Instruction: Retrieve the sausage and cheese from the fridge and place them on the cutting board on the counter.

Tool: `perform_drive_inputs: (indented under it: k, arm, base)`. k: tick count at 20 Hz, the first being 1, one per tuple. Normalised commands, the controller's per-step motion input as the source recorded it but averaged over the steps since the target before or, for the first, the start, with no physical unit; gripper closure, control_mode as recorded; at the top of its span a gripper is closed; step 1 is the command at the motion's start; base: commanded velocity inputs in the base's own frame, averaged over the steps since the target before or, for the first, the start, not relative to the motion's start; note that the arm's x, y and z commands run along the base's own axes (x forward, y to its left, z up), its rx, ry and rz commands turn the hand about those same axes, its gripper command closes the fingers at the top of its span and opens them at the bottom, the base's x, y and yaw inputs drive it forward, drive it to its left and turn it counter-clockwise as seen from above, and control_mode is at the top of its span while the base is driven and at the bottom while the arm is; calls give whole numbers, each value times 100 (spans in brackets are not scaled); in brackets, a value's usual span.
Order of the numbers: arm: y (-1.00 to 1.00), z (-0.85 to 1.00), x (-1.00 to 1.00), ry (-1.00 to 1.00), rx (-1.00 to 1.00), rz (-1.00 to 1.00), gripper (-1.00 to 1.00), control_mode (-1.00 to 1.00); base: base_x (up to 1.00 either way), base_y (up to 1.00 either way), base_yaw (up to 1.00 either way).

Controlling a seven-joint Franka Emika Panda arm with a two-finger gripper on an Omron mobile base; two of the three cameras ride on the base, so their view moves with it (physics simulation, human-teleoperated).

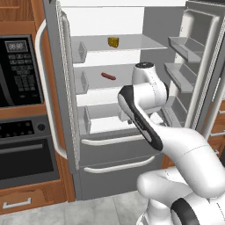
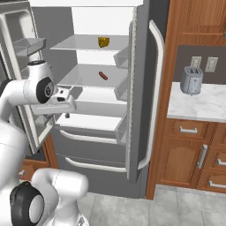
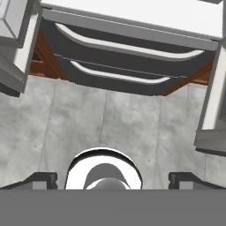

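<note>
Grey fridge [image 1: 114,154] stands with both upper doors swung wide, white interior and glass shelves exposed. Cheese [image 1: 113,42], a small yellow wedge, sits on the top shelf, toward the middle; same spot in the right base view [image 2: 103,42]. Sausage [image 1: 108,76], short and dark red-brown, lies flat on the shelf just below, slightly left of the cheese; in the right base view [image 2: 103,75] it lies about under the cheese. The two are well apart, one shelf between levels. Neither is touched by anything.

Gripper [image 3: 113,178] points down at the grey tiled floor [image 3: 110,128] in front of the fridge, its two dark fingertips [image 3: 42,178] spread as far apart as they go, nothing between them. Hand view shows the two lower drawers with pale curved handles [image 3: 126,47] at the top, door edges at either side.

White arm [image 1: 145,110] is bent in front of the fridge, its wrist up at the level of the sausage shelf. Black oven [image 1: 24,132] sits left of the fridge in wood cabinets. Toaster [image 2: 191,80] stands on a marbled side counter [image 2: 198,106] to the right.
</note>
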Motion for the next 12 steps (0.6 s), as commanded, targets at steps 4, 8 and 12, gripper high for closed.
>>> perform_drive_inputs:
  k: [4, 8, 12]
  arm:
    - [0, 0, 0, 0, 0, 0, -100, -100]
    - [0, 0, 0, 0, 0, 0, -100, -100]
    - [0, 0, 0, 0, 0, 0, -100, -100]
  base:
    - [0, 0, 0]
    - [0, 0, 0]
    - [0, 0, 0]
